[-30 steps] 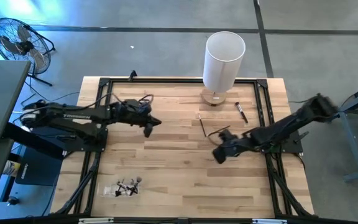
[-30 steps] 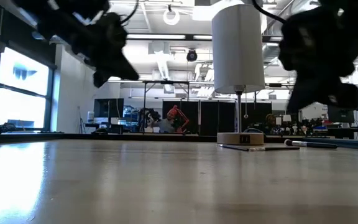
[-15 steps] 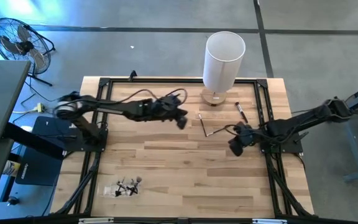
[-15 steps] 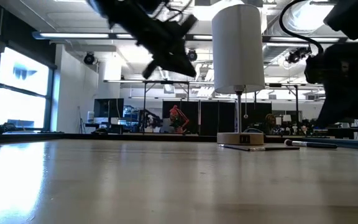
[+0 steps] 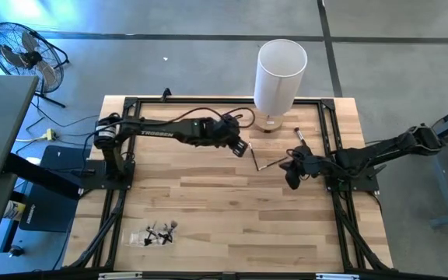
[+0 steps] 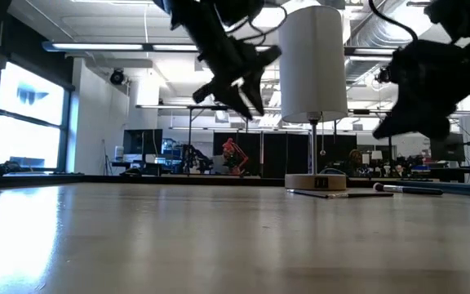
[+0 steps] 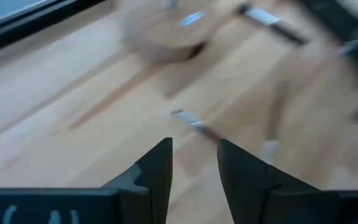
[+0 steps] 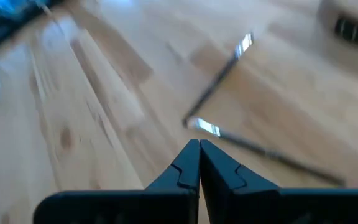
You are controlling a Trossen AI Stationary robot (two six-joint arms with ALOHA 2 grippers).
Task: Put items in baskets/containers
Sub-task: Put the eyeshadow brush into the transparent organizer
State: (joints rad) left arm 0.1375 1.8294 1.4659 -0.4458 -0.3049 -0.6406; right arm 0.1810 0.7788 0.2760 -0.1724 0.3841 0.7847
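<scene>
Three thin dark brushes lie flat on the wooden table near its far right. One [image 5: 253,156] points toward the near edge, one [image 5: 271,163] lies slanted beside it, and a darker one [image 5: 302,140] is farther right. My left gripper [image 5: 241,148] hangs open well above the first brush, whose metal tip [image 7: 191,121] shows ahead of the fingers. My right gripper [image 5: 291,177] is shut and hovers near the slanted brush; two brushes [image 8: 219,78] [image 8: 260,149] form a V ahead of it. Near the front left, a small see-through container [image 5: 158,233] holds small dark bits.
A tall white cylinder [image 5: 281,74] stands on a round wooden foot [image 5: 269,122] at the table's far edge, just behind the brushes. A black frame [image 5: 131,105] runs around the tabletop. Bare wood [image 5: 208,202] lies between the brushes and the container.
My left gripper has swung from the table's left-middle toward the right and far side, ending above the brushes, and its fingers have parted. My right gripper has drawn back toward the right and far edge, staying shut. The brushes have not moved.
</scene>
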